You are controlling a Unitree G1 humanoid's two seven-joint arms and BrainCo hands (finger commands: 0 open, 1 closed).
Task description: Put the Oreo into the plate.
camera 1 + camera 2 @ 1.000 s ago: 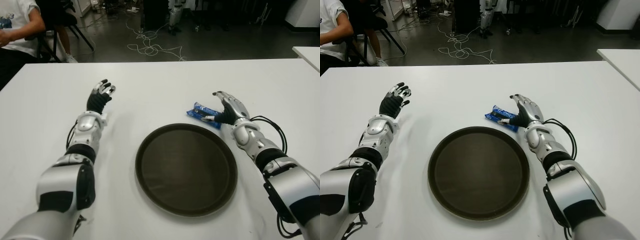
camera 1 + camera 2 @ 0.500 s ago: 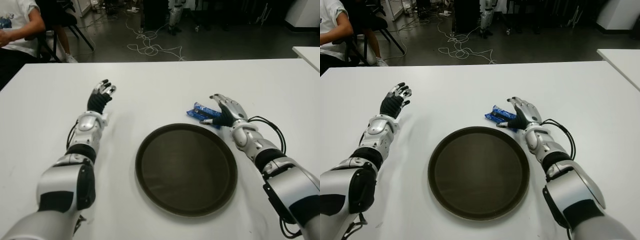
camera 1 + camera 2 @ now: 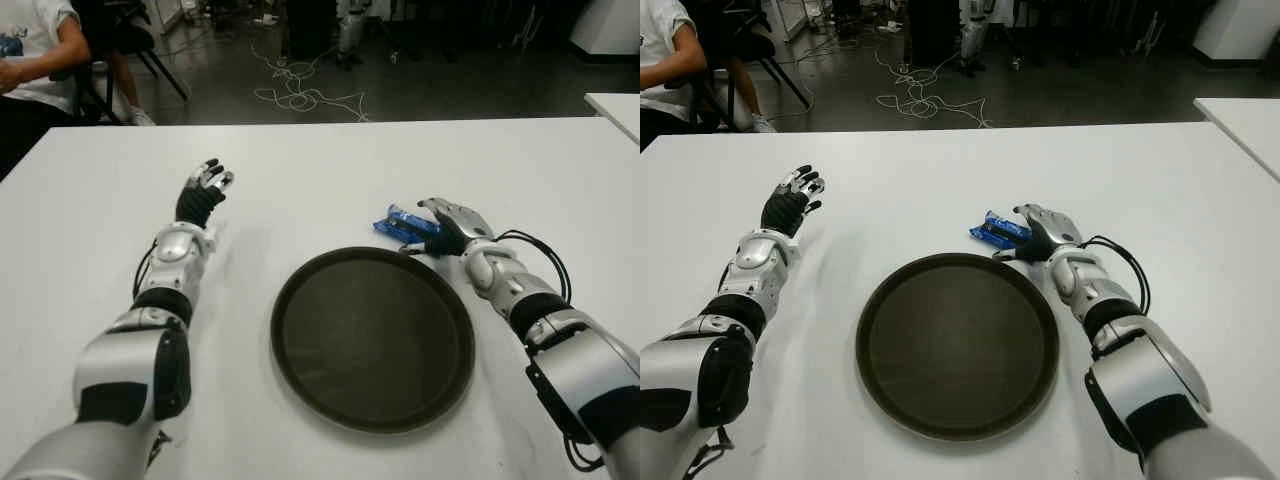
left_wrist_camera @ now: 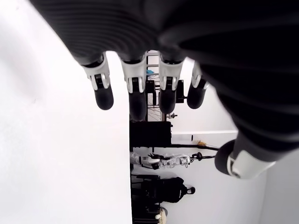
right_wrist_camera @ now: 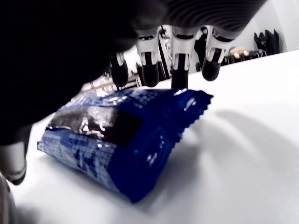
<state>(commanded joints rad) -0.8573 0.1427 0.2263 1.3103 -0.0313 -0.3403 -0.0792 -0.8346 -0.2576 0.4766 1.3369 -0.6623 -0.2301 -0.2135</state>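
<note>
A blue Oreo pack (image 3: 396, 220) lies flat on the white table just beyond the far right rim of the round dark plate (image 3: 372, 340). My right hand (image 3: 441, 224) is low over the pack's right end, palm down. In the right wrist view its fingers (image 5: 180, 51) arch over the pack (image 5: 126, 140), their tips past its far edge, and the thumb shows beside its near side; the hand is open and has no grip on it. My left hand (image 3: 203, 190) shows left of the plate, fingers (image 4: 135, 93) straight, holding nothing.
A seated person (image 3: 35, 60) is beyond the table's far left corner. Cables (image 3: 300, 95) lie on the floor behind the table. Another white table (image 3: 618, 105) shows at the right edge.
My right hand has slid left and down over the Oreo pack, covering more of it. The pack, the plate and my left hand have stayed put.
</note>
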